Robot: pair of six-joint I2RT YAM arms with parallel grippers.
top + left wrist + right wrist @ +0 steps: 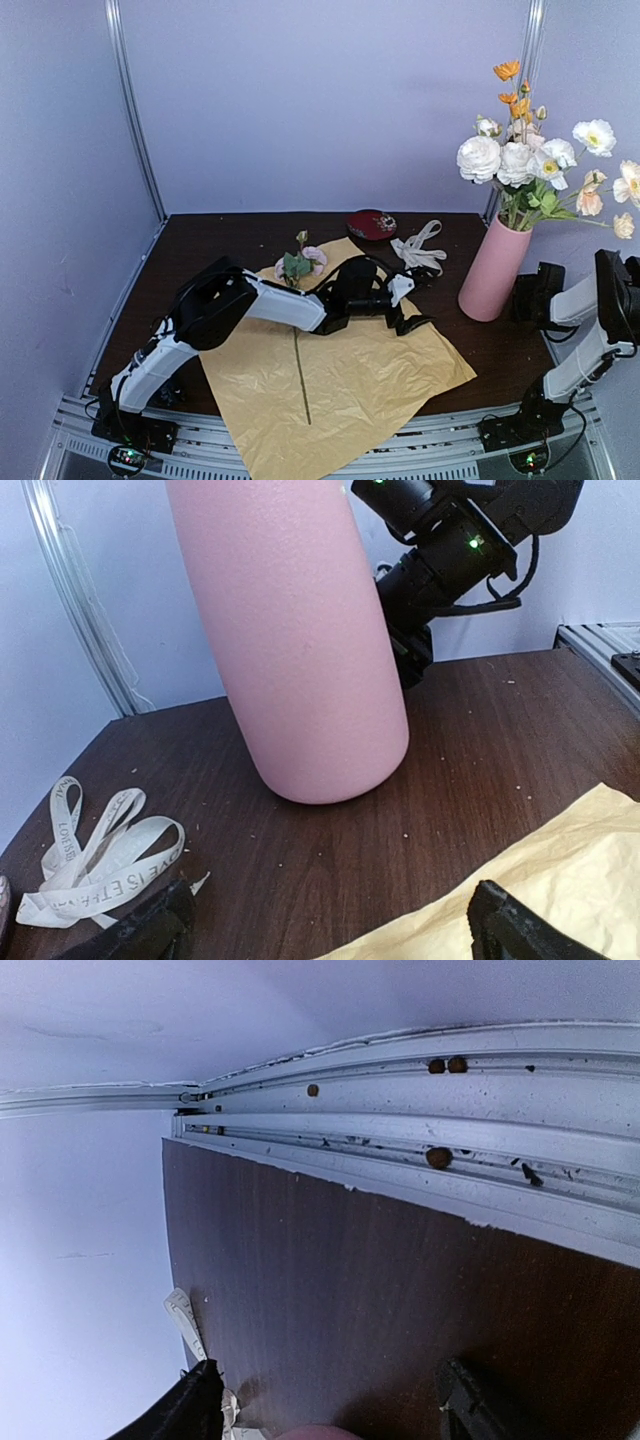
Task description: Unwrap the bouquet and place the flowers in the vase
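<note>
The pink vase (493, 270) stands at the right of the table with white and orange flowers (530, 160) in it. One pink flower (298, 266) lies on the flattened tan paper (350, 395), its stem (301, 375) running toward the front edge. My left gripper (412, 308) hovers just left of the vase (300, 640), open with only table and paper between its fingers (505, 932). My right gripper (528, 292) sits against the vase's right side. Its fingers (185, 1408) stand wide apart, with a sliver of pink vase (315, 1432) at the frame's bottom between them.
A cream ribbon (420, 248) lies loose behind the left gripper, with a dark red dish (371, 224) beyond it near the back wall. The paper hangs over the table's front edge. Metal rails (330, 450) run along the front, and the right arm (460, 540) rises to the right of the vase.
</note>
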